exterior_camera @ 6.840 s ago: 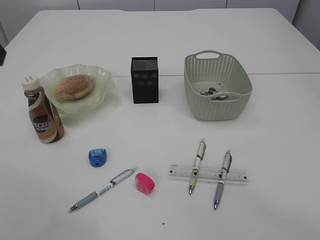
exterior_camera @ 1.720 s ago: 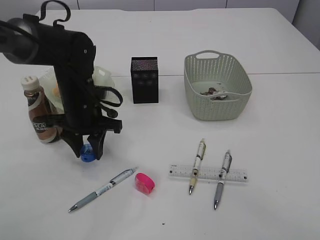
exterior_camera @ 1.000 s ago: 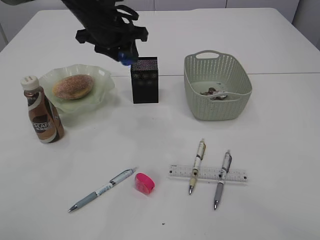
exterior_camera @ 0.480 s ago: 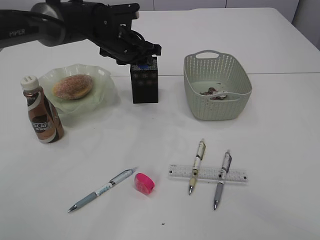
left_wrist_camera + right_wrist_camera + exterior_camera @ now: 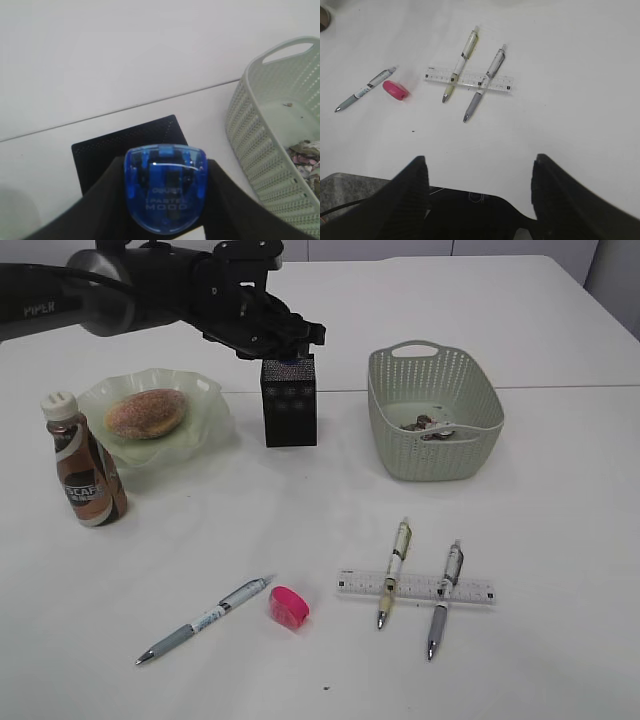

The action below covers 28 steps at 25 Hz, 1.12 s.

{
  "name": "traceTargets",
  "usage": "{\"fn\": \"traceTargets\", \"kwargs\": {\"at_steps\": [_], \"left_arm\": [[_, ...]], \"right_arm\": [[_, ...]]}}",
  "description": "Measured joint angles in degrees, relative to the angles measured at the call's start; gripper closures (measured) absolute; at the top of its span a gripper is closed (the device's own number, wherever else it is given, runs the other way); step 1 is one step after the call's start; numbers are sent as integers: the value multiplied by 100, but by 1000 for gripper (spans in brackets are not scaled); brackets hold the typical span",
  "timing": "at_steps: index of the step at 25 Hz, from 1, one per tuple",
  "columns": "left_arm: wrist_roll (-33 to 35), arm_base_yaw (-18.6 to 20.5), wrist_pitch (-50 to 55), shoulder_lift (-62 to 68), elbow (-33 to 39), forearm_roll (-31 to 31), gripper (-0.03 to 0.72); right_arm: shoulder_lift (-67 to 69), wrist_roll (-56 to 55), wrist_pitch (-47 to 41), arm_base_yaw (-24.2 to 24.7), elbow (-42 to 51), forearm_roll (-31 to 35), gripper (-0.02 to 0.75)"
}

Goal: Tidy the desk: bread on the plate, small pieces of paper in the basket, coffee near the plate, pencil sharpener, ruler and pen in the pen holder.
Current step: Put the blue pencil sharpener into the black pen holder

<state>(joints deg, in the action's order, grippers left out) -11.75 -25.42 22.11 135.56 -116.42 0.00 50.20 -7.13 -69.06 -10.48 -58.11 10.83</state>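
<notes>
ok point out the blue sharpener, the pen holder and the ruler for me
blue sharpener [image 5: 165,187], left wrist view, on its clear blue face
pen holder [image 5: 289,410], exterior view, on its front wall
ruler [image 5: 415,587], exterior view, on the bare stretch between the two pens crossing it

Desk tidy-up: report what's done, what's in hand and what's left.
Done: bread on the plate, coffee beside it, paper scraps in the basket. In hand: left tool holds the blue sharpener above the pen holder. Left: pink sharpener, ruler and three pens.
</notes>
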Motion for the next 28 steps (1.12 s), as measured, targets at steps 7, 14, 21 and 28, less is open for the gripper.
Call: {"fn": "traceTargets", "kwargs": {"at_steps": [7, 14, 21, 28], "left_arm": [[9, 0, -211, 53, 0, 77, 398], [9, 0, -321, 229, 0, 81, 398], [9, 0, -354, 250, 0, 81, 397], [9, 0, -354, 287, 0, -32, 346]], "right_arm": [[0, 0, 48, 0, 0, -12, 262], [0, 0, 72, 0, 0, -12, 263], [0, 0, 82, 0, 0, -15, 262], [0, 0, 82, 0, 0, -15, 262]]}}
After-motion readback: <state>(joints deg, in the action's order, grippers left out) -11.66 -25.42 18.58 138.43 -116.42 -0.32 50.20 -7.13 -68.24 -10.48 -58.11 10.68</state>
